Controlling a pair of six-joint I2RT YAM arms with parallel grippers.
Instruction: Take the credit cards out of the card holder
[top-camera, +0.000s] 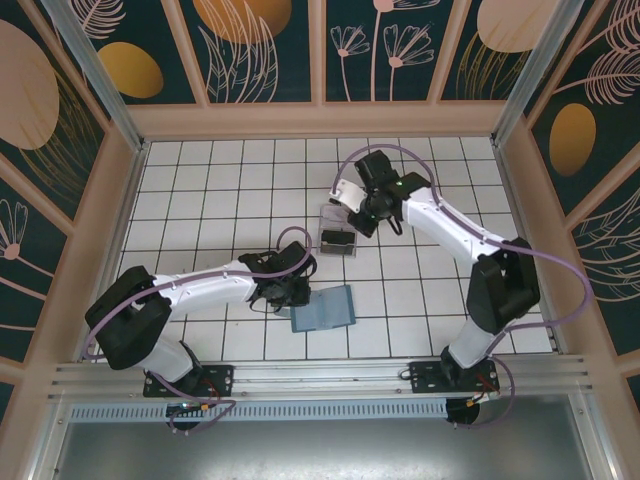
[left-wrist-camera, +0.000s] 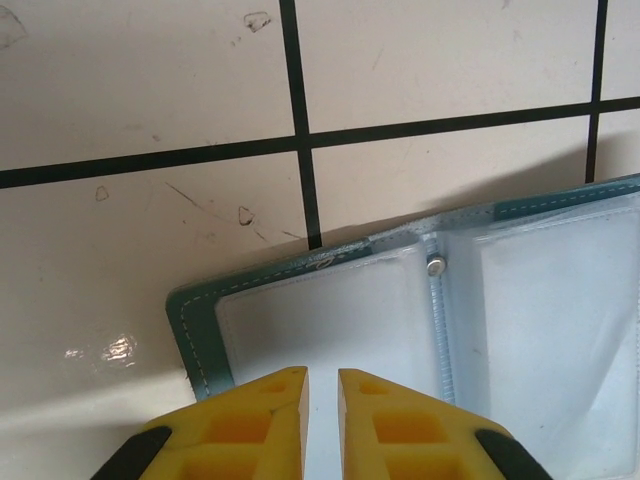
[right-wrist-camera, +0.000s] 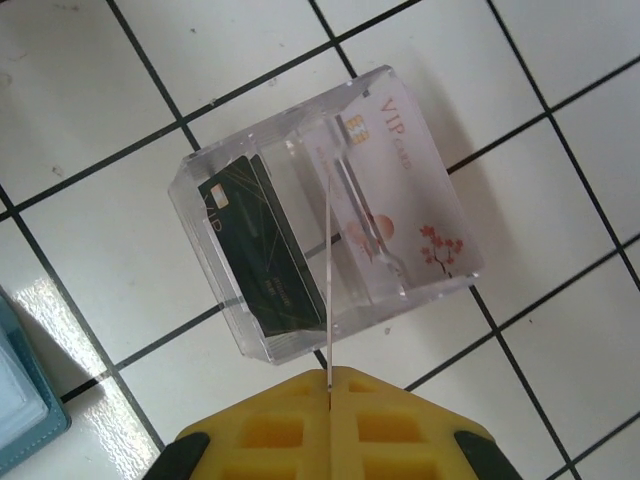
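Two credit cards (right-wrist-camera: 262, 250) are standing in a clear plastic slotted stand (right-wrist-camera: 215, 180), right fingers (right-wrist-camera: 280, 425) pinching a third thin card (right-wrist-camera: 328, 300) edge-on above, likely for slotting, narrowly parted left fingers (left-wrist-camera: 260, 415) pinning the open teal bifold card holder (left-wrist-camera: 195, 330).

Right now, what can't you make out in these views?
Right wrist: the thin card clamped in the right jaws is edge-on, so its face is unreadable.
Left wrist: the card holder is cut off by the right and bottom edges. The left jaws cover where they meet it, so a grip is uncertain.
Top: the clear stand sits partly under the right arm; its contents are too small.
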